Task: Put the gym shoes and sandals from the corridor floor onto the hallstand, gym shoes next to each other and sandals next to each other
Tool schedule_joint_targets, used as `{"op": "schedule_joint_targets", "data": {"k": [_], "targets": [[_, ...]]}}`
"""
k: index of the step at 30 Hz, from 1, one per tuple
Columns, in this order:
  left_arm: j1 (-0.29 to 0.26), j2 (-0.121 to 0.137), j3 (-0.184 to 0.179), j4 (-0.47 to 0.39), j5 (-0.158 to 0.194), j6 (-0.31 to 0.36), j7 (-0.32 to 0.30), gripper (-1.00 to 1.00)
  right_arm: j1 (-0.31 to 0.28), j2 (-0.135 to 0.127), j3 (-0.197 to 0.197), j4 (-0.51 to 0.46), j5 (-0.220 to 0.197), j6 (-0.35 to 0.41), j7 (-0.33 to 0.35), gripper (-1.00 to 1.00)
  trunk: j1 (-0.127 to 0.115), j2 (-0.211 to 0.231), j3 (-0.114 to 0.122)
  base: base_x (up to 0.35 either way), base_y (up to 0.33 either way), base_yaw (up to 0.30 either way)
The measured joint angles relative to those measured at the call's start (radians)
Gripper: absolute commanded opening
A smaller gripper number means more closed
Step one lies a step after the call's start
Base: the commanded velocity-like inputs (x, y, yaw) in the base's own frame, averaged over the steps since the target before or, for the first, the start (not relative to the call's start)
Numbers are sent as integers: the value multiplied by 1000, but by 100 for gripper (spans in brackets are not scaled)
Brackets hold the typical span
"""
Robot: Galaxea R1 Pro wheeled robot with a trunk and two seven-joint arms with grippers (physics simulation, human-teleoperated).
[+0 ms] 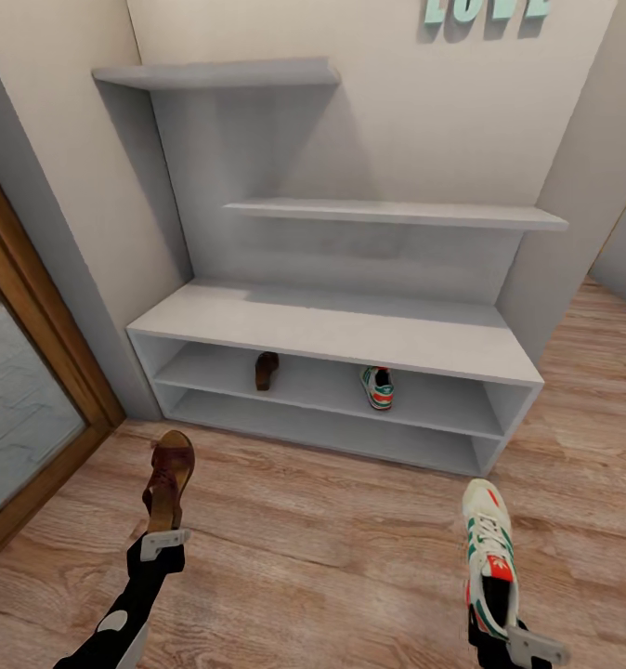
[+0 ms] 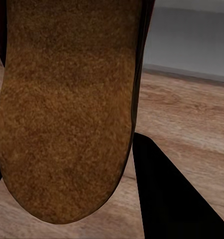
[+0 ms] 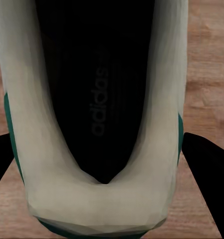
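**Two shoes in hand, two waiting on the rack**

The left claw (image 1: 164, 542) grips a dark reddish-brown strappy sandal with a tan wedge sole (image 1: 169, 478) by its heel; the right claw (image 1: 513, 641) grips a cream low-top sneaker with green stripes and a red-orange tongue patch (image 1: 488, 553) the same way. Both shoes hang above the light brown wood-plank corridor floor (image 1: 332, 548), toes toward twelve o'clock.

On the low white shoe rack (image 1: 350, 325), the upper open shelf already carries the other brown sandal (image 1: 267, 370) at about eleven o'clock and the other sneaker (image 1: 379, 386) at about one o'clock — well apart. Each held shoe should probably go in level, close beside its mate, clearing the flat top's front edge before release.

The wrist views are too close — a tan sole (image 2: 67, 109), a dark insole (image 3: 99, 89) — so finger contact is hard to judge. Shade blurs the shelved shoes.
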Motion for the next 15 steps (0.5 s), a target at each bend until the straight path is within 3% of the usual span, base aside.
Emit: {"op": "schedule_joint_targets", "data": {"k": [7,8,10,12,15], "targets": [[0,0,0,0,0,0,0,-100,0,-66,-47,-3,-2,0,-1,-100,0,0,0,0,0,0],[0,0,-1,0,0,0,0,-100,0,-87,-104,-3,-4,0,-2,-100,0,0,0,0,0,0],[0,0,0,0,0,0,0,-100,1,-95,-131,-3,3,1,0,-100,0,0,0,0,0,0],[0,0,0,0,0,0,0,-100,1,-113,-195,-3,-4,0,0,-100,0,0,0,0,0,0],[0,0,-1,0,0,0,0,-100,1,-132,-232,-3,0,0,0,-100,0,0,0,0,0,0]]}}
